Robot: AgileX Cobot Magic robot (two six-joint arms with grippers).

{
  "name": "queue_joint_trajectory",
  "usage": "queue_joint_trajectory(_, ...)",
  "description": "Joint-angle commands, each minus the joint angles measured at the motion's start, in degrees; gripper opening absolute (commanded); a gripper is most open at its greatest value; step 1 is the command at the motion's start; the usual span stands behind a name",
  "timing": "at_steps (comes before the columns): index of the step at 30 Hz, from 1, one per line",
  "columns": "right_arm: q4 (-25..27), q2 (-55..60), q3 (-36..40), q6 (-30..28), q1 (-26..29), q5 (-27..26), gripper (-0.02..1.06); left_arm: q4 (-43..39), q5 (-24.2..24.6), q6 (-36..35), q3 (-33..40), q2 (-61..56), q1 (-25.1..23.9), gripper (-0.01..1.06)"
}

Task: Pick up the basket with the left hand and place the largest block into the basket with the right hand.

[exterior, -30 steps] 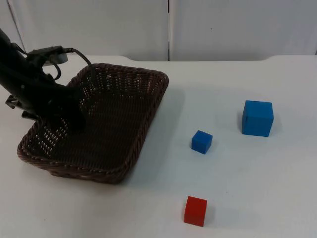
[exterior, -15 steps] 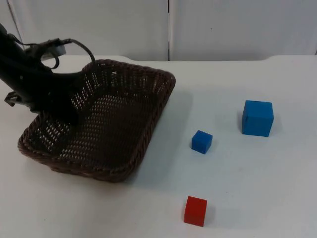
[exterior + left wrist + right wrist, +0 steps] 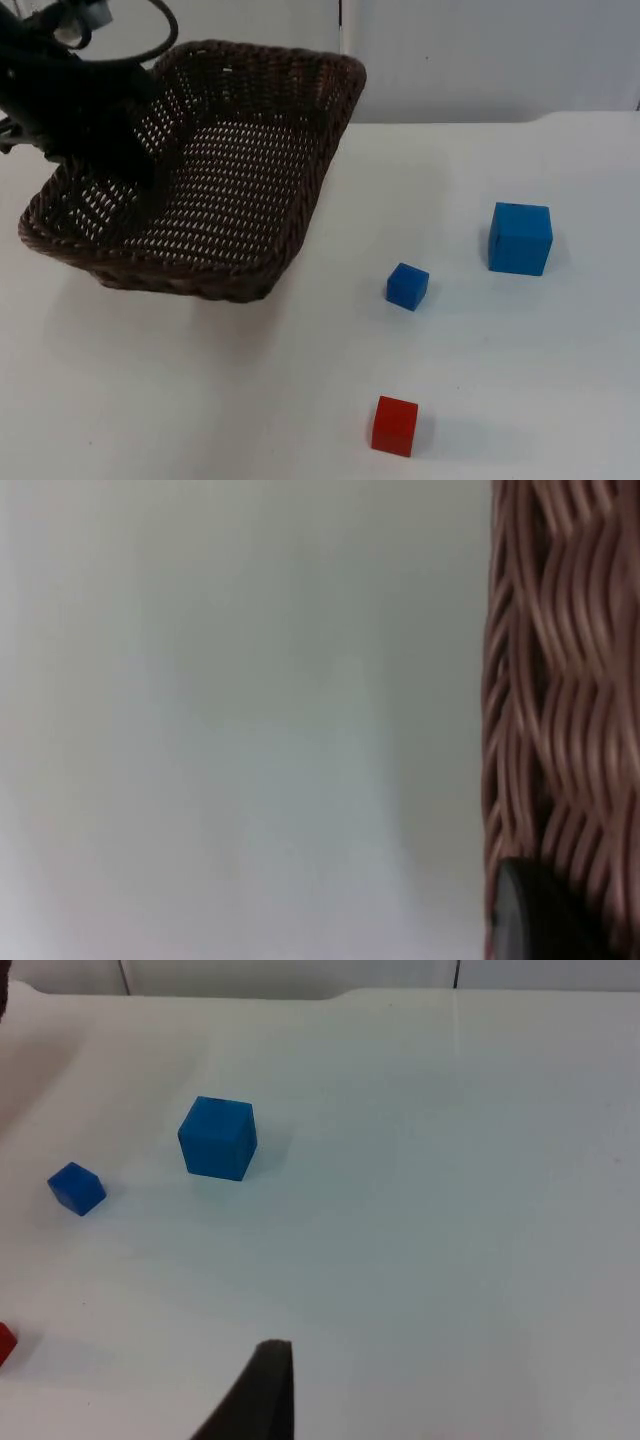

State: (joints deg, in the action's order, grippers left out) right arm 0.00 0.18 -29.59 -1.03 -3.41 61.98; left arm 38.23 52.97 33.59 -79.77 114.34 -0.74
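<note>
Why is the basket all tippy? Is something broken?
Nothing looks broken. The basket is tilted because the left gripper holds it by its rim, off the white table. The three blocks, large blue, small blue and red, sit apart, upright.

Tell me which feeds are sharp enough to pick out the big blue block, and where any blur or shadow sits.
Top view: sharp; big blue block crisp, soft shadow under the raised basket.
Right wrist view: clear, the block casts a faint shadow.
Left wrist view: soft focus, basket weave and table hazy.
</note>
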Motion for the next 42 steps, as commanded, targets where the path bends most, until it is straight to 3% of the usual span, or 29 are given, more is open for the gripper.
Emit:
queue_joint_trajectory(1,-0.3,-0.2,0.0,0.1,0.4,-0.2,1.05,2.6,1.8,-0.6,0.2,-1.5,0.2,0.0)
queue_joint_trajectory(6,-0.3,-0.2,0.0,0.1,0.4,-0.2,1.05,3.6,3.5,-0.7,0.9,-3.7,0.2,0.0)
queue_joint_trajectory(10,-0.3,-0.2,0.0,0.1,0.4,-0.2,1.05,4.7,1.5,-0.8,3.8,-6.3,0.2,0.0)
queue_joint_trajectory(34,-0.3,-0.2,0.0,0.1,0.4,-0.2,1.05,8.5,-8.0,-0.9,34.2,-34.1,0.2,0.0)
queue_joint_trajectory(42,-0.3,-0.2,0.0,0.1,0.4,-0.2,1.05,8.3,-6.5,-1.1,38.4,-40.0,0.2,0.0)
